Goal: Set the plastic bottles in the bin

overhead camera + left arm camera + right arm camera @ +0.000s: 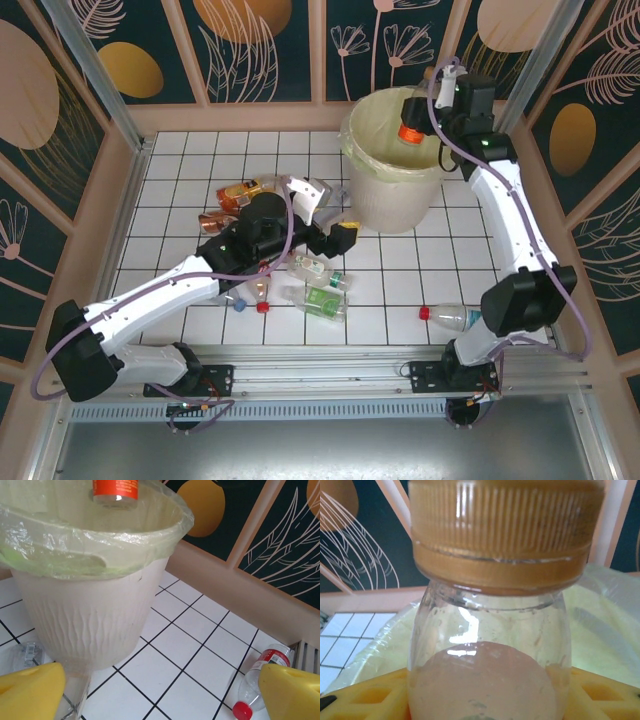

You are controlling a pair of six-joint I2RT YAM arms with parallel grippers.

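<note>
**Step in hand.** The release stage of one transfer is judged to be under way. The right claw (415, 115) is closed on the orange-labelled bottle (409, 133), its yellow pads (360, 700) bearing on either side of the clear body below the ribbed cap. The bottle hangs upright over the mouth of the bin (390, 195), above the bagged rim and not yet inside.

**Layout.** In the top view the bin stands at 1 o'clock on the tiled surface (400, 280). The other plastic bottles (322, 298) lie in a loose cluster from the centre toward 9 o'clock. A lone bottle (452, 316) with a red cap lies at 4 o'clock, near the right arm's base.

**Left claw.** The left claw (162, 672) is fully open and holds nothing. It hovers high beside the cluster, facing the bin wall.

**Next move.** The right claw should part its pads so that the bottle drops clear into the liner. The arm should then lift away from the rim without snagging the bag. Most of the task remains.
</note>
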